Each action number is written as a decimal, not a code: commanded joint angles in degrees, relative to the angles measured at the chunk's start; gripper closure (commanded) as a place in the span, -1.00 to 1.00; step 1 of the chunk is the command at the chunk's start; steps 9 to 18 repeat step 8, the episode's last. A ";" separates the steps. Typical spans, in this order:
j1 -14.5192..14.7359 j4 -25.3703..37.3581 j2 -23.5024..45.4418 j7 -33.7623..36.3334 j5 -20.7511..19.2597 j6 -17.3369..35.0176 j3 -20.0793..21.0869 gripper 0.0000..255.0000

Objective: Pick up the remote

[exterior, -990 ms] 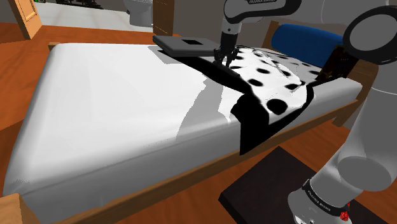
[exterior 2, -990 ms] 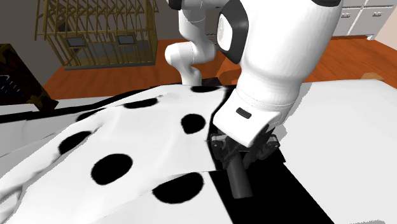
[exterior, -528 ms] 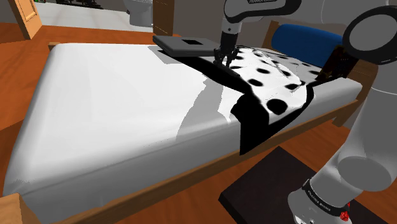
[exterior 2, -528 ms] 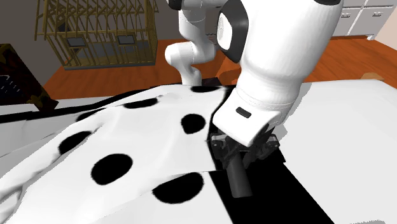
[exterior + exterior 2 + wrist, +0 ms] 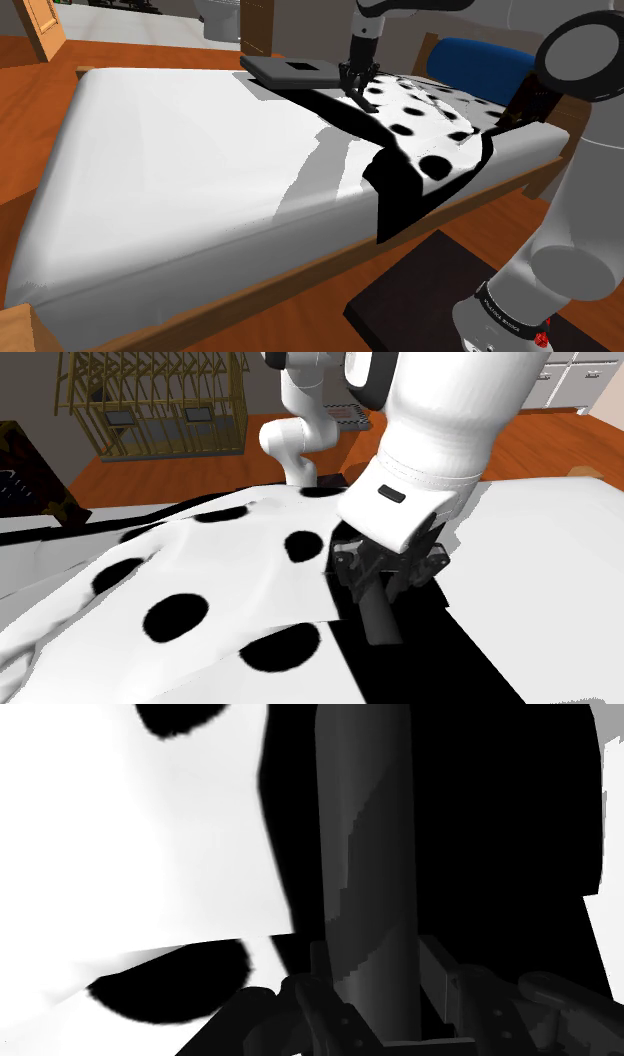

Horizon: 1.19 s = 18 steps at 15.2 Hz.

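Observation:
The remote (image 5: 376, 616) is a dark grey, long, rounded bar. It hangs a little above the black strip of the bedcover, beside the white blanket with black spots (image 5: 220, 582). My black gripper (image 5: 386, 574) is shut on the remote's upper end, and the white arm reaches down onto it from above. In the wrist view the remote (image 5: 365, 854) runs straight out from between my fingers (image 5: 320, 1004), which clasp it on both sides. In the shoulder view the gripper (image 5: 357, 86) sits at the bed's far side, at the spotted blanket's edge.
A flat dark grey slab (image 5: 290, 70) lies on the white bed (image 5: 180, 170) just left of the gripper in the shoulder view. A blue pillow (image 5: 480, 62) rests at the bed's right end. The dark stand (image 5: 430, 290) is at lower right. A wooden frame (image 5: 150, 402) stands on the floor.
The gripper has risen slightly with the remote clasped in it, so the remote has come up off the cover. The bedding has not moved.

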 commanded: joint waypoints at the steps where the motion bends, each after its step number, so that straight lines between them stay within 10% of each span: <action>1: -0.01 2.10 0.33 -0.15 0.02 -1.78 -0.01 1.00; 18: 0.00 8.00 1.63 -0.49 0.06 -6.37 -0.02 1.00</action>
